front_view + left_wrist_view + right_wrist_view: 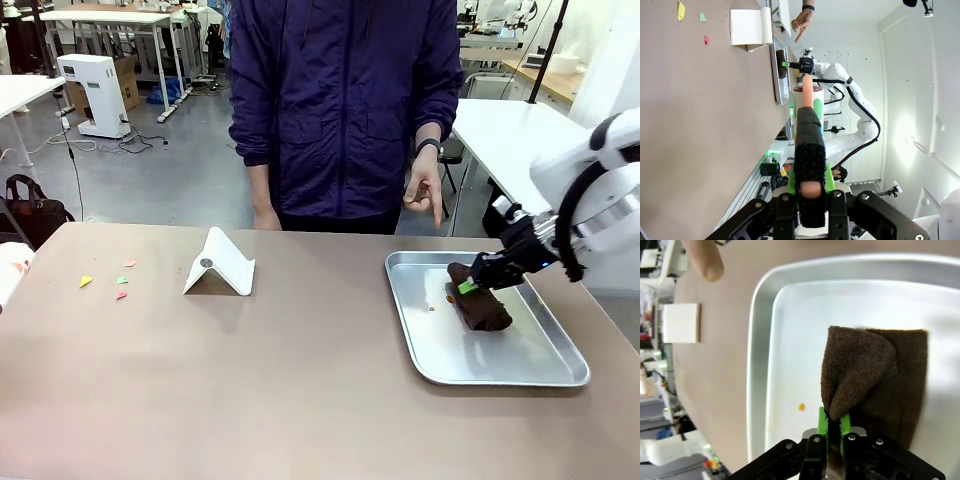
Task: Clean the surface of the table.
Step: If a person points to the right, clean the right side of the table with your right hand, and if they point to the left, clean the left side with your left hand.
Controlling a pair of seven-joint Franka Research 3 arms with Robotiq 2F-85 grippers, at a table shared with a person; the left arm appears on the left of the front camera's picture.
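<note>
The counter (300, 400) is a large, wide slab with a smooth, matte brownish-taupe top, lying flat and level. In the front view it fills the lower half of the picture from side to side, and its far edge runs straight across at 12 o'clock. Most of the top is bare and evenly coloured. At 9 o'clock from its middle a few small paper scraps (121, 280) litter it: yellow, green, red and pale orange, loosely clustered but apart from one another. It also carries a silver tray (470, 345) at 3 o'clock and a white folded stand (222, 265) at 11 o'clock.
</note>
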